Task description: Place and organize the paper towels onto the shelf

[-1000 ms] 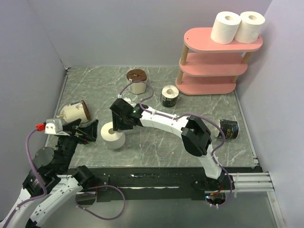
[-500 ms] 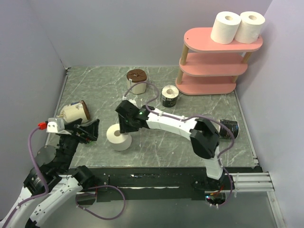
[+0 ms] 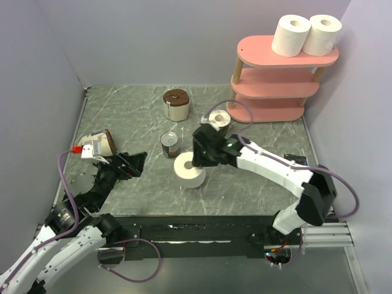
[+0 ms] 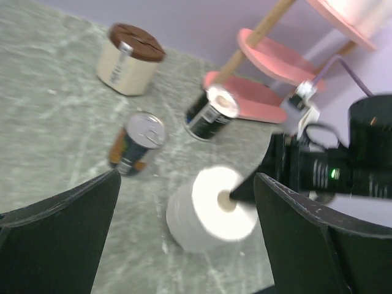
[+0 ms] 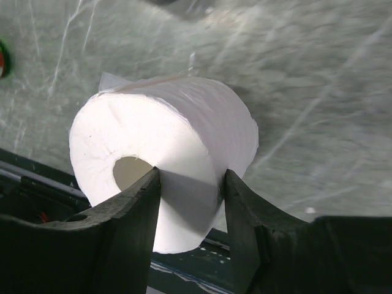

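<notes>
My right gripper (image 3: 197,160) is shut on a white paper towel roll (image 3: 189,171) over the middle of the table, one finger in its core and the other outside its wall (image 5: 165,147). In the left wrist view the same roll (image 4: 211,211) hangs tilted, lifted off the tabletop. My left gripper (image 3: 132,164) stands open and holds nothing, left of the roll. The pink shelf (image 3: 278,58) stands at the back right with two white rolls (image 3: 291,35) (image 3: 323,33) on its top board. A black-printed roll (image 3: 218,118) lies just behind my right arm. Another (image 3: 298,160) lies at the right, partly hidden.
A small metal can (image 3: 170,145) stands just left of the held roll. A cream canister with a brown lid (image 3: 176,105) stands further back. Another such canister (image 3: 98,144) lies on its side at the left edge. Grey walls close in the table on three sides.
My right gripper closed on the white roll and carried it to the right, uncovering the can. The left arm swung a little rightward, still open.
</notes>
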